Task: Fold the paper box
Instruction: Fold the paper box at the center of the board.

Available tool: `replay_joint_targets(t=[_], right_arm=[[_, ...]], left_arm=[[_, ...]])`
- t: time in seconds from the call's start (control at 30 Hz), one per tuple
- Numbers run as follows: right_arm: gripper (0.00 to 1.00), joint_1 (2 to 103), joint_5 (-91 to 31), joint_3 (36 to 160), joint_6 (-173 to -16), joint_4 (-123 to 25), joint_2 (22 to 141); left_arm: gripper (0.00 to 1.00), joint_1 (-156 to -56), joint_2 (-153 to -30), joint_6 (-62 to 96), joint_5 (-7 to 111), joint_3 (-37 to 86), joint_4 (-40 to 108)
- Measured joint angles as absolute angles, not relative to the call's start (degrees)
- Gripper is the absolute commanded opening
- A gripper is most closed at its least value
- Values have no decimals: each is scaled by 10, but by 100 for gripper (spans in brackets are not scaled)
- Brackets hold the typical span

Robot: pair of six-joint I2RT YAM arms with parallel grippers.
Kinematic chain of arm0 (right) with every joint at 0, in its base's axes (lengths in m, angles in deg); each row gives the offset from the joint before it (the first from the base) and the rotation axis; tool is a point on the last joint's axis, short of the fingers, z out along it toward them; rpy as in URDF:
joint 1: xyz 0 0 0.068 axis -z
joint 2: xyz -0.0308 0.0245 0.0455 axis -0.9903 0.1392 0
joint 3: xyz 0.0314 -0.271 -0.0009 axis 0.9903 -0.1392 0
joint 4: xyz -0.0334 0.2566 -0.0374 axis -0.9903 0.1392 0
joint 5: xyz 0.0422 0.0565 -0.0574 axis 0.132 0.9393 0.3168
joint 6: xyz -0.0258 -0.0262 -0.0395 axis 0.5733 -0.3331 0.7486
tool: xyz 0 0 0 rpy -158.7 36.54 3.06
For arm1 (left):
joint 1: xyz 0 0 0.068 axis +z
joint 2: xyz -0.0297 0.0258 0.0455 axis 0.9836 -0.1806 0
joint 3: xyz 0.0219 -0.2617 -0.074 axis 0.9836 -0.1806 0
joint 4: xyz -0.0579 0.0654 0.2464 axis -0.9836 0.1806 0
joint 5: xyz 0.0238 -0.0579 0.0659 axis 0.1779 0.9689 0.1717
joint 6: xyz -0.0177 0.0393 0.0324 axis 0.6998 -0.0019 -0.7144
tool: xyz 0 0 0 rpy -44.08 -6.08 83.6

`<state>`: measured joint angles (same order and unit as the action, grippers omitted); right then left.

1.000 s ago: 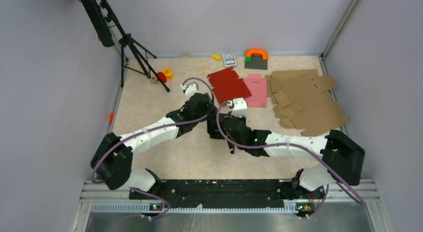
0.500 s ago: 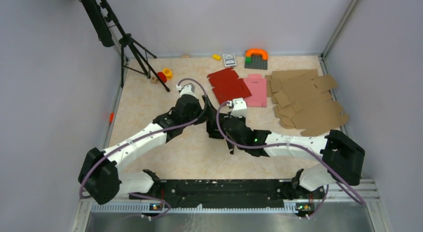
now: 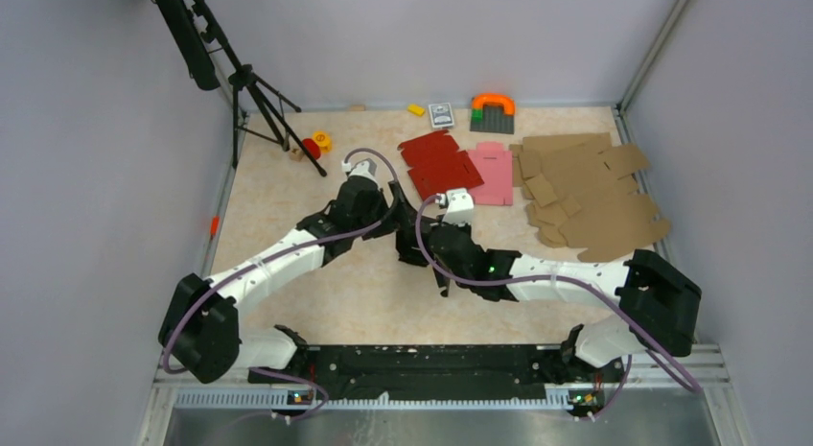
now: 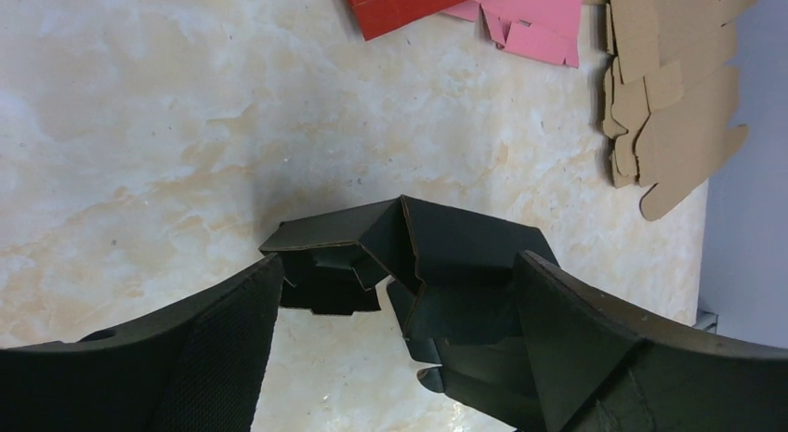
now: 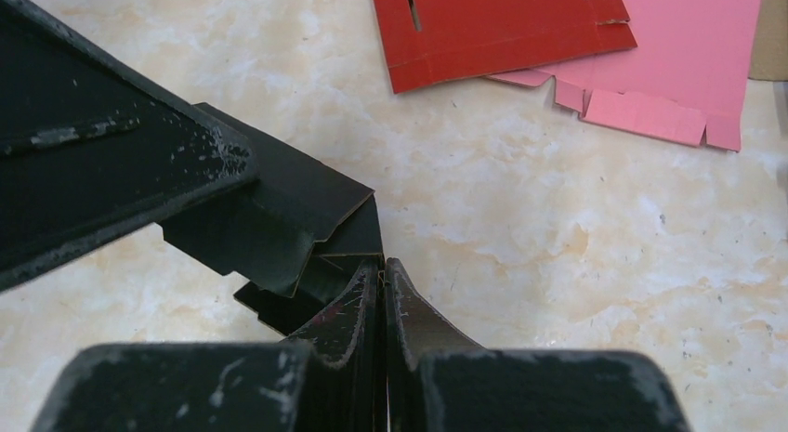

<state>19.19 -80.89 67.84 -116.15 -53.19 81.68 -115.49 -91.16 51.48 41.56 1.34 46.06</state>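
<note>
One each: paper box, red blank, pink blank.

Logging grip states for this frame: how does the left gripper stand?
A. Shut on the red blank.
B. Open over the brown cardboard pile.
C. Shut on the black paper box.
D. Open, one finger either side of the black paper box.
D: in the left wrist view the left gripper has its fingers spread wide, with the partly folded black paper box between them.
</note>
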Motion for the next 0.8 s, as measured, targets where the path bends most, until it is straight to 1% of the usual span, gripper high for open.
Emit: replay_joint_targets(t=[0.13,0.43,0.57,0.8], right_arm=[[0,192,-805,678,-1161,-536,817],[0,191,-797,678,-1161,-536,817],[0,191,-798,682,-1168,-529,820],[1,189,-805,709,-1185,-512,842]], left_arm=[[75,-1138,-911,522,429,13,458],[57,-1129,-926,540,473,12,435],[52,-1130,-927,564,481,-9,404],[49,-1138,-913,584,464,-46,354]])
